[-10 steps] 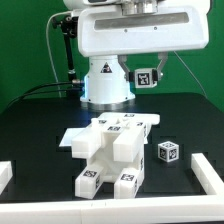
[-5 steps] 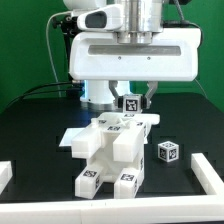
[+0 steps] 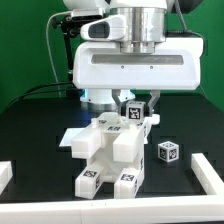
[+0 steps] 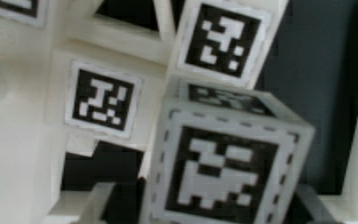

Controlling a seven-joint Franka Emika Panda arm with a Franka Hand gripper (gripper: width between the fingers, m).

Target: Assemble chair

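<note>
A: Exterior view first. Where, the chair (image 3: 110,150)?
B: Middle of the black table (image 3: 40,125). Partly built, chunky and white, with tags on top and on the two front ends at 6 o'clock.
A: And the gripper (image 3: 134,108)?
B: Directly above the chair's back edge, toward 12 o'clock. Jaws partway closed, one on each side of a small tagged block (image 3: 133,110), gripping it. Block's lower edge right at the chair's top. Touching or just clear, hard to say.
A: Wrist view?
B: Same tagged block (image 4: 220,165) up close and slightly blurred, tagged chair faces (image 4: 101,98) right behind it.
A: Anything else nearby?
B: One loose block (image 3: 167,151) at 3 o'clock of the chair, near but apart, tag toward the camera.
A: Room for moving?
B: Bare table at 9 o'clock out to a white border strip (image 3: 5,176). A second border strip (image 3: 210,170) at 3 o'clock, beyond the loose block. A third border strip (image 3: 110,207) along 6 o'clock, near the chair's front ends. Tighter at 12 o'clock, with the robot base (image 3: 107,85) behind and the wide white arm housing (image 3: 135,68) overhead.
</note>
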